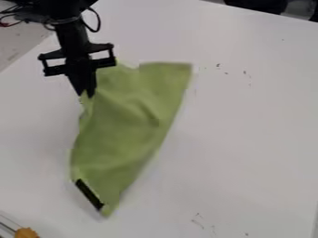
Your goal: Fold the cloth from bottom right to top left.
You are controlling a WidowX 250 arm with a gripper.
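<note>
The black gripper [86, 94] hangs from the upper left and is shut on the upper left edge of the green cloth [129, 126]. Its fingertips point down at the cloth, where the fabric bunches up a little. The cloth lies doubled over in a long, narrow shape, with a slanting edge running from the top right down to a point at the bottom. Soft wrinkles cross its middle. A black strip [89, 194] shows along its lower left edge. Part of the cloth's top left is hidden behind the gripper.
The white table [248, 135] extends around the cloth, with small dark marks at right and near the bottom. An orange object [26, 233] with thin metal rods beside it sits at the bottom left corner. Dark items stand beyond the table's top right edge.
</note>
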